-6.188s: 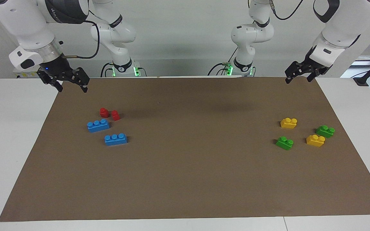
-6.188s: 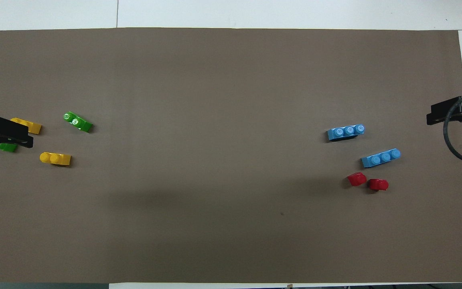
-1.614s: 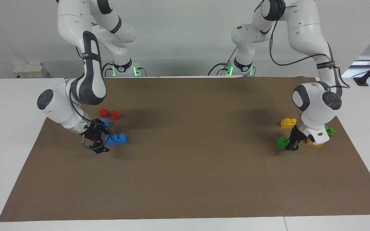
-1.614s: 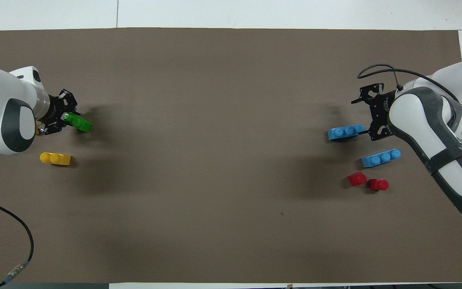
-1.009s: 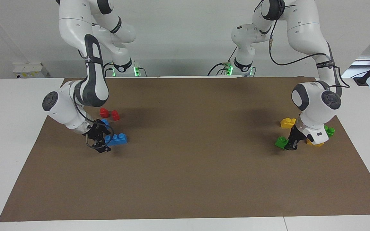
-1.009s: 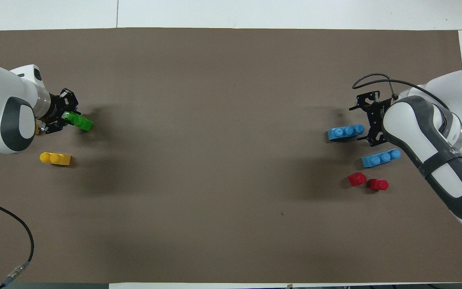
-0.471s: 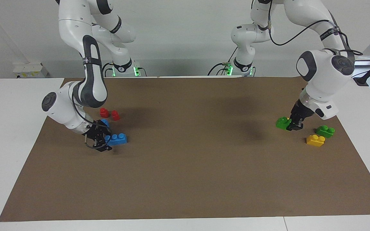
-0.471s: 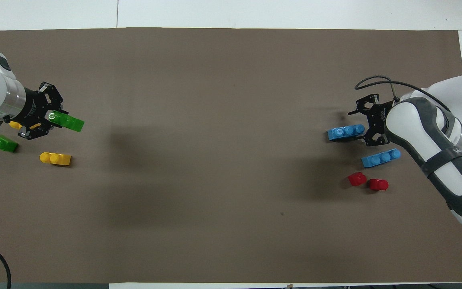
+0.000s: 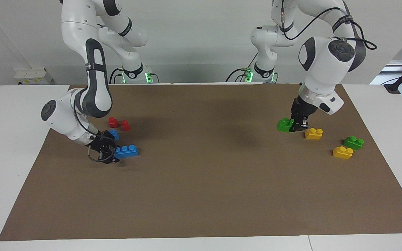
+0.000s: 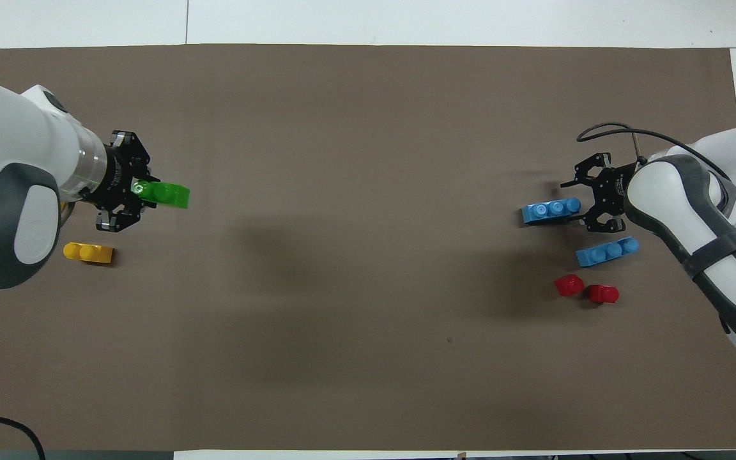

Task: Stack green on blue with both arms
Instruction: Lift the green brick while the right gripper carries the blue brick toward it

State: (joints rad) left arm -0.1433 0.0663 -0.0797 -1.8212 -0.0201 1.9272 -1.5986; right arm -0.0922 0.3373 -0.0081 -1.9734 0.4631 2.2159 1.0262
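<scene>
Left tool [image 9: 298, 126]: clamped on green two-stud brick [image 9: 284, 124], raised at the facing view's right, clear for carrying to a stack.
Right tool [image 9: 107, 154]: at blue three-stud brick [image 9: 126, 151], lower left on the surface; still open; whether it is closing to grasp it cannot be told.

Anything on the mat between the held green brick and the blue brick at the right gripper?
Nothing visible. The green brick, up in the left gripper, and the blue brick at the right gripper have only bare mat between them.
</scene>
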